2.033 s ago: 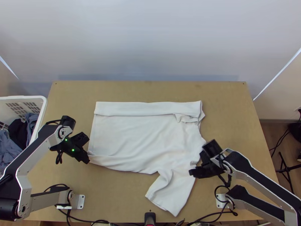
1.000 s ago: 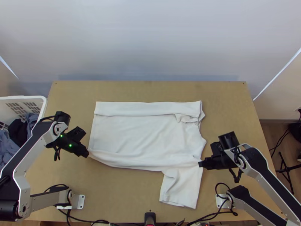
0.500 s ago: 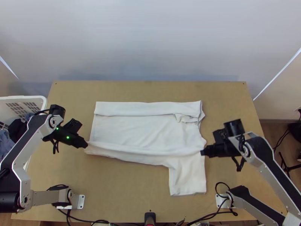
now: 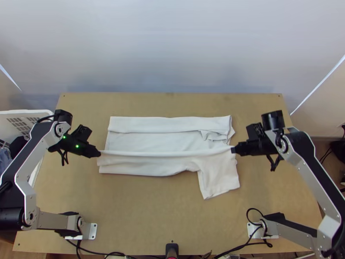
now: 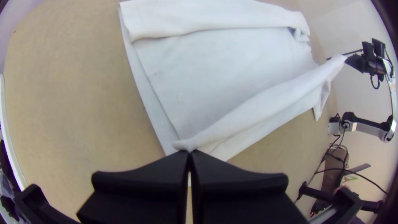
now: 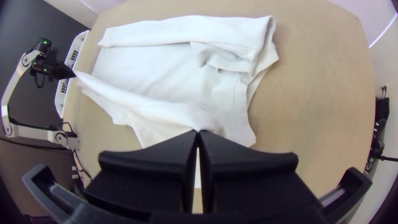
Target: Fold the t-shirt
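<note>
My left gripper [image 4: 99, 153] is at the near-left part of the white t-shirt [image 4: 155, 140], my right gripper [image 4: 233, 150] at its right side. Between them the cloth's raised edge runs taut, with a sleeve hanging at the right. The far edge lies folded over in a strip, bunched at its right end. In the left wrist view my left gripper [image 5: 189, 152] is shut on a corner of the t-shirt [image 5: 224, 79]. The right wrist view has my right gripper [image 6: 198, 132] shut on the t-shirt [image 6: 166, 74] near the sleeve.
A white basket [image 4: 43, 113] holding dark and blue clothes stands at the table's left side. Cables [image 4: 241, 248] run along the near edge. Bare wood of the table [image 4: 142, 216] lies in front of the cloth.
Both grippers have moved up the picture, toward the far side, drawing the near edge of the t-shirt with them. The sleeve has swung rightward and farther from the near edge.
</note>
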`<state>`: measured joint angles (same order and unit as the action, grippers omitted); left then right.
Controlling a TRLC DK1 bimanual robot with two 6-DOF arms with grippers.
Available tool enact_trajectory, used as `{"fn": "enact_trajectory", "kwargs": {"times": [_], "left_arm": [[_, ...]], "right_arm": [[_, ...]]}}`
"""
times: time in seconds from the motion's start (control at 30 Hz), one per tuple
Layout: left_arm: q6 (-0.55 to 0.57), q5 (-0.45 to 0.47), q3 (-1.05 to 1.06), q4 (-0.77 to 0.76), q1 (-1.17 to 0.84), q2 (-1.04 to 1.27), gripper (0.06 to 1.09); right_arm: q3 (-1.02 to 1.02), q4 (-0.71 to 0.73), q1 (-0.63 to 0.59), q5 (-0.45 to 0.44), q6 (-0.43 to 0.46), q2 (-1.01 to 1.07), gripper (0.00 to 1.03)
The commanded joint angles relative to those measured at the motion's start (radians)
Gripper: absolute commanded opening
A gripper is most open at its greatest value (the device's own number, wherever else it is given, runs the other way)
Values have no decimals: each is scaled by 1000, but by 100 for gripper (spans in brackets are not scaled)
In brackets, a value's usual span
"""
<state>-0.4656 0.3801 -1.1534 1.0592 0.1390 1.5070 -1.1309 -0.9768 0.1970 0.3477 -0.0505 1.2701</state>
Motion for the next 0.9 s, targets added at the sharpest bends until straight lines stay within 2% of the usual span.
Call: {"fn": "enact_trajectory", "kwargs": {"times": [0.0,0.2,0.87], "left_arm": [[41,2,-60,-38,8,45,10],[99,2,-132,-82,8,96,10],[177,-12,-509,-88,-26,337,10]], "right_arm": [[-95,40,-13,0,5,103,3],[-158,124,-45,2,-2,201,3],[-412,133,-88,4,-26,483,3]]}}
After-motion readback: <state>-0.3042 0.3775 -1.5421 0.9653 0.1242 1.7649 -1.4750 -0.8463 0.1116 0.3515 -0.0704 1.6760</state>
